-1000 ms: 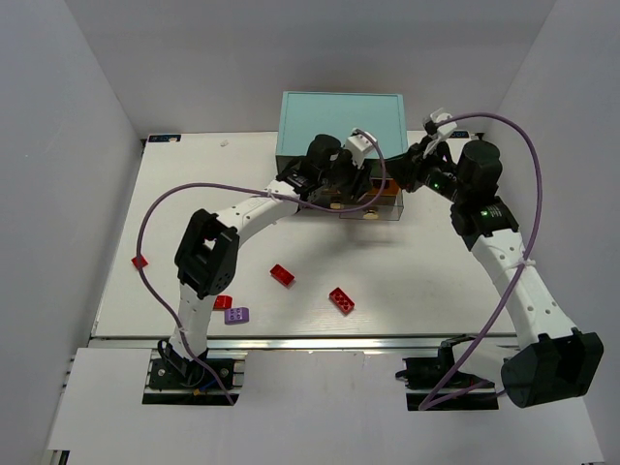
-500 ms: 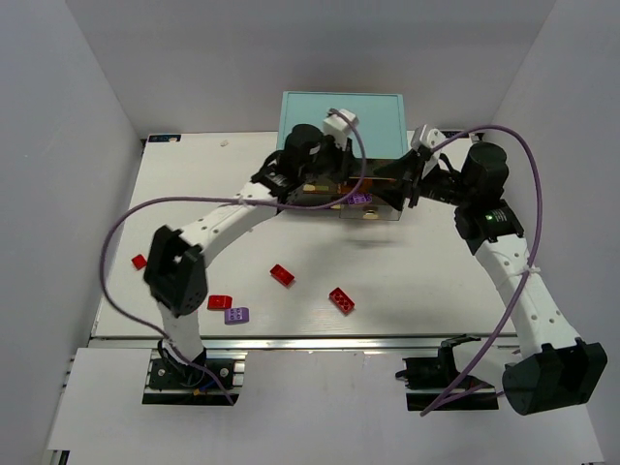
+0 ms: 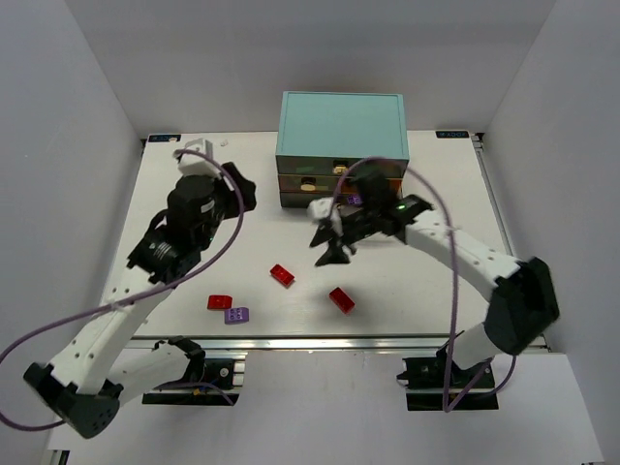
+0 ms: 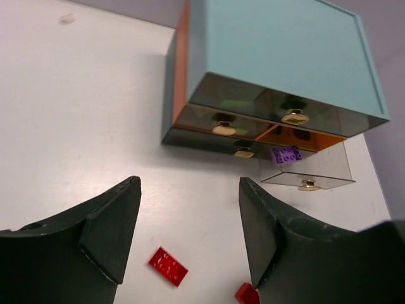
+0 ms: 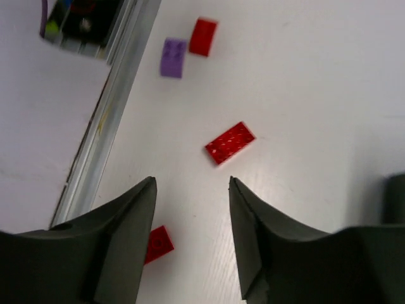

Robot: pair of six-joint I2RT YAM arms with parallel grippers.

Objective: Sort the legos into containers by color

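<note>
Pick-up step, it seemed: right gripper (image 5: 191,185) hovered near a red lego (image 5: 230,142), jaws wide, empty. Next it needed lowering and closing, while the left gripper (image 4: 190,183) hung wide, empty.

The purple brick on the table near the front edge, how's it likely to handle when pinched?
The purple brick looks like hard plastic, probably stiff and light. Lying flat, it should slide, not roll. The red brick close beside it may get nudged.
</note>
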